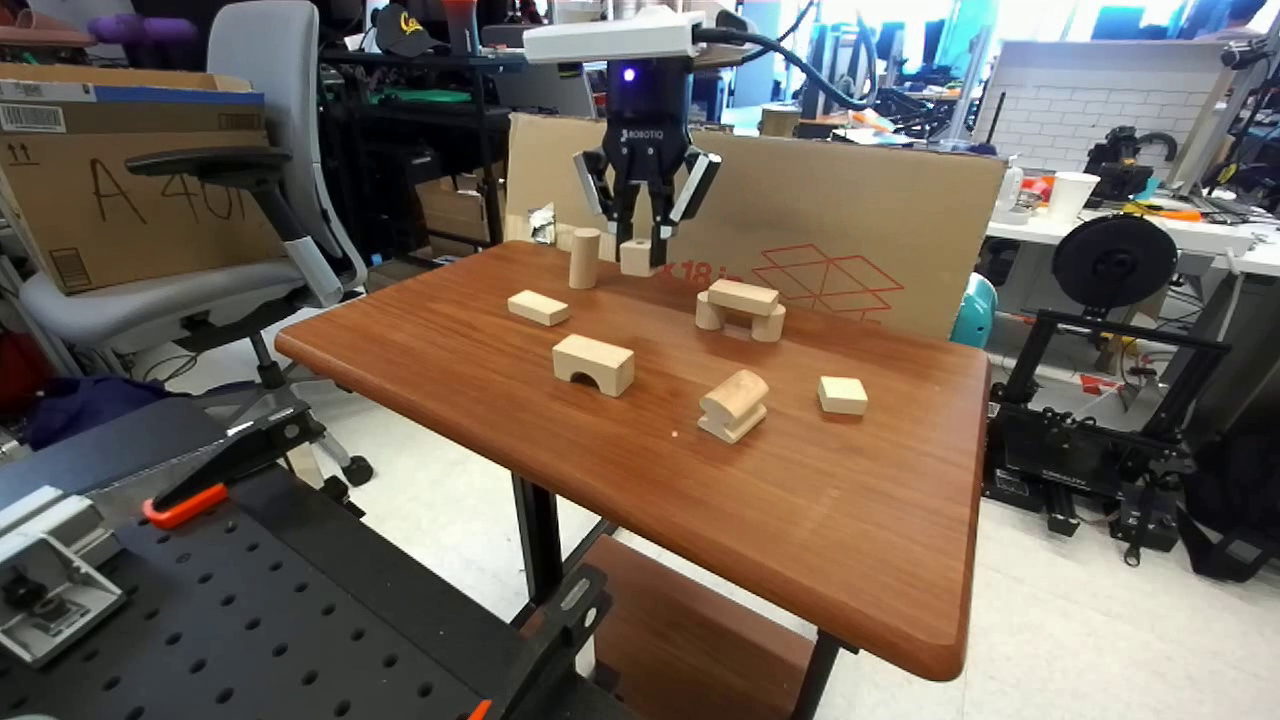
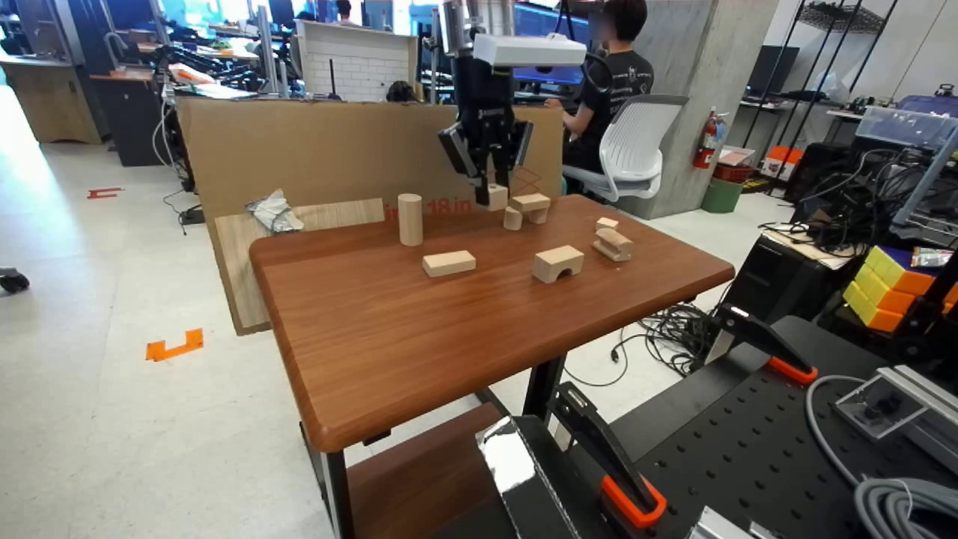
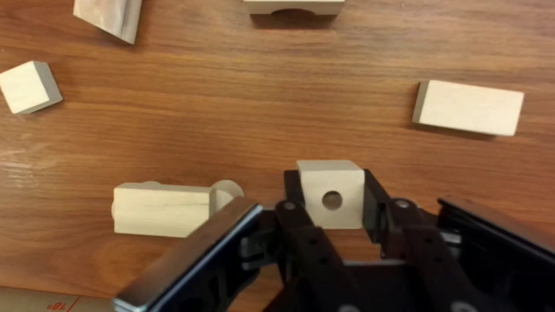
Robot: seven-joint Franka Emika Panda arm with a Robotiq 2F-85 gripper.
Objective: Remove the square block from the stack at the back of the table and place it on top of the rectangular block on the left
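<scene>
Nearest on the table (image 1: 820, 505): arch block (image 1: 594, 364), opening down, so it sits steady. Round-topped block (image 1: 737, 396) and small loose block (image 1: 843, 394) lie to its right in both exterior views. None are in the job, steer wide.

Next, rectangular block (image 1: 538, 308): lying flat, broad face up, should make a decent landing spot. No block on it yet.

Then the stack (image 1: 742, 299): slab (image 2: 531, 201) bridging two short round posts (image 1: 768, 323), presumably unglued, so I'd expect a bump to shift it.

Gripper (image 3: 333, 195) has the square block (image 1: 637, 260) pinched, fingers (image 3: 375, 208) on two opposite sides. Makes sense: leaves the underside free for setting down. It's in the air, apart from stack and rectangular block. My read: removal done, carry and place left. Needs to go left (as both exterior views see it) and toward the near side, then straight down, no tilt.

Farthest: dowel (image 1: 584, 259), upright on a narrow end, probably easy to knock; pass high. Cardboard (image 1: 840, 215) stands behind the table, likely a screen.
</scene>
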